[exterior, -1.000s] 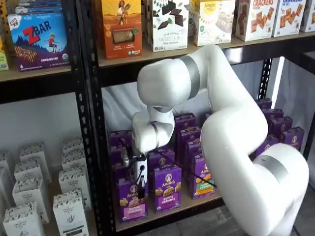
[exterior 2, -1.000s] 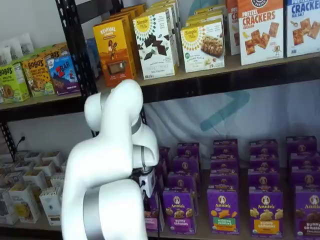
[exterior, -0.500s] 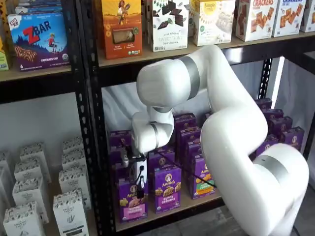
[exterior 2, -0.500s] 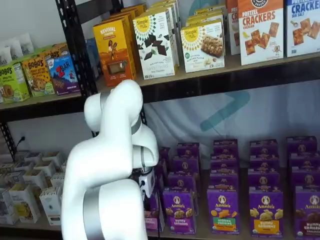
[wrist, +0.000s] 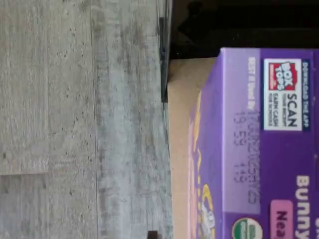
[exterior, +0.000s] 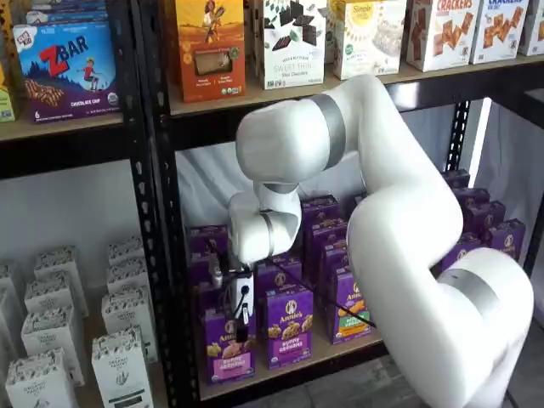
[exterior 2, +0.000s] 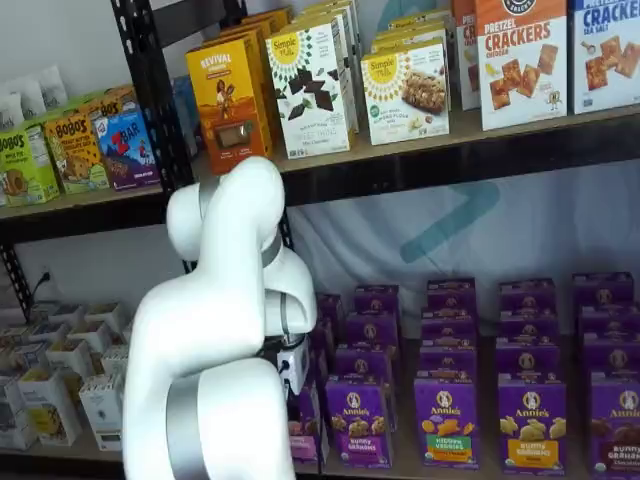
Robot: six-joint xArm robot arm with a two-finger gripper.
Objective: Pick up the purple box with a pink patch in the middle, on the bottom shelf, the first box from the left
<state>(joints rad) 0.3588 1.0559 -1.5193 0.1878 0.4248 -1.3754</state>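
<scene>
The white arm [exterior: 399, 229] fills the foreground of both shelf views, bent down from its elbow toward the lower rack. Its wrist ends in the gripper [exterior: 240, 327], whose white body hangs in front of the leftmost front carton; the front black finger stands clear of that carton's face, though the gap cannot be told from either shelf view.

Just behind the gripper stands the purple box [exterior: 228, 350], upright at the front left corner of the bottom shelf [exterior: 289, 367], next to the black perforated upright [exterior: 166, 255]. Its pink panel shows low on the front. In the wrist view the same purple box [wrist: 259, 149] is seen from above, with a Box Tops mark and a stamped date on its top, the tan board [wrist: 178, 149] under it and grey floor [wrist: 79, 119] beyond the shelf edge. In the other shelf view only a sliver of the purple box [exterior 2: 305, 430] shows past the arm.

To its right stands a carton with a purple panel [exterior: 289, 327], then one with a green-orange panel [exterior: 350, 306]. More purple cartons line up in rows behind them.

Above, the upper shelf [exterior: 340, 93] carries snack and cracker boxes.
</scene>
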